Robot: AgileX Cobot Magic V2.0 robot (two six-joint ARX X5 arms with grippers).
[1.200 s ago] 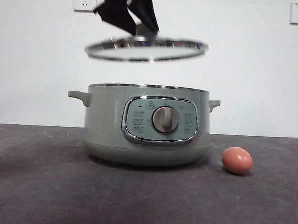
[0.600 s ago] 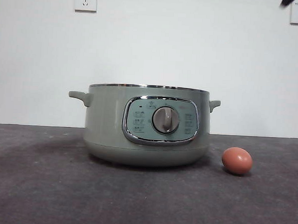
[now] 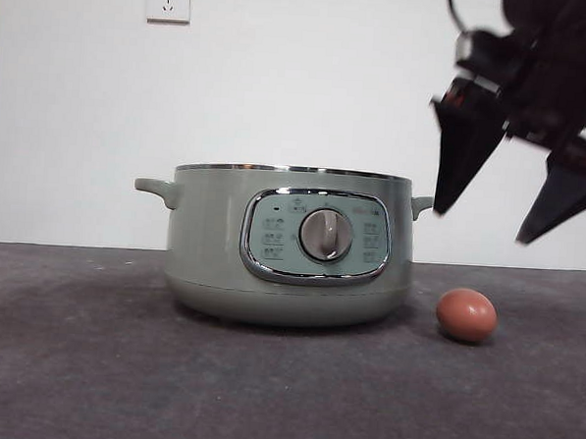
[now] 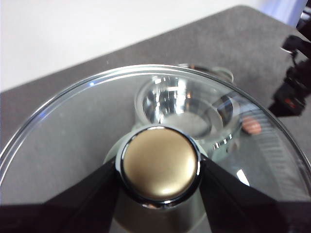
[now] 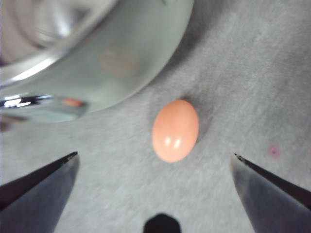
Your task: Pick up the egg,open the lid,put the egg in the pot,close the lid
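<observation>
The front view sits low, level with the pot. The left wrist view looks down through the lid. The right wrist view looks down, close, on the egg, which all three share, at 4 o'clock of the pot from the front.

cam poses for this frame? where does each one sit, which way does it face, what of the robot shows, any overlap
Front: table height, looking level at the pot and egg; right gripper open above the egg.
Left wrist: on the left arm, looking down through the lid; left gripper shut on its knob.
Right wrist: looking down at the egg between open jaws.
Shared: all three show egg and pot.
</observation>
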